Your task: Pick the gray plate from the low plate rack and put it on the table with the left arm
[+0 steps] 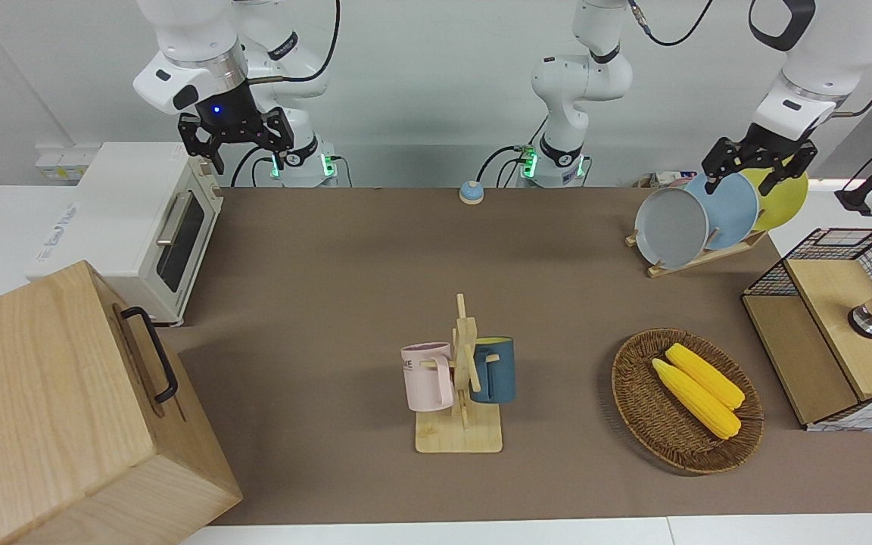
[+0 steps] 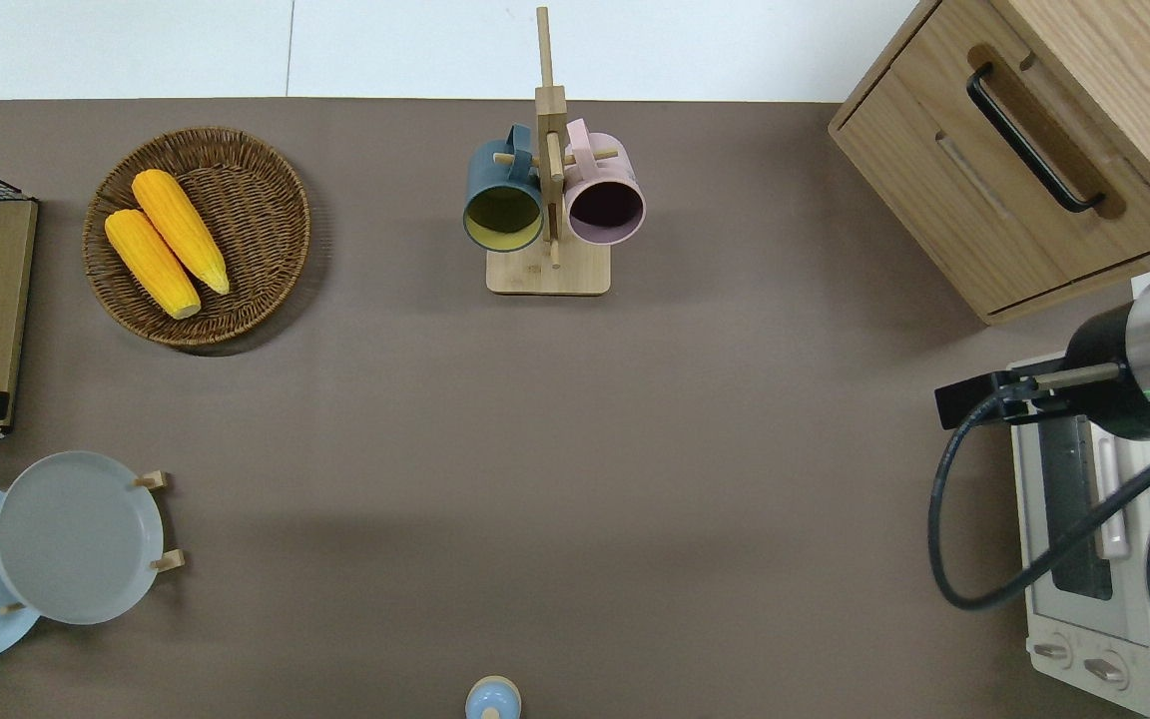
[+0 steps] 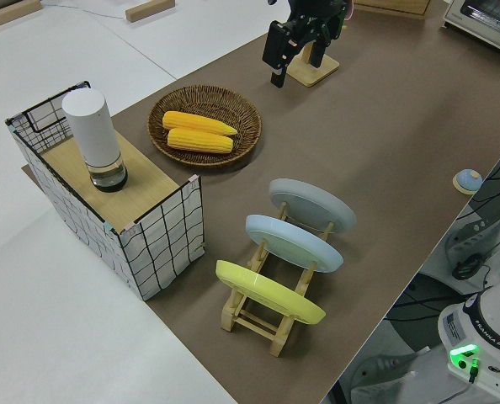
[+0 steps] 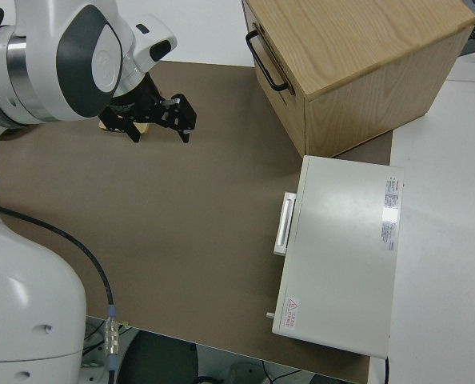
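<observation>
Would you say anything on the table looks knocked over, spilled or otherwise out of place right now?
Nothing stands out. The gray plate, blue plate and yellow plate lean in the low plate rack, both mugs hang on their stand, and two corn cobs lie in the basket.
</observation>
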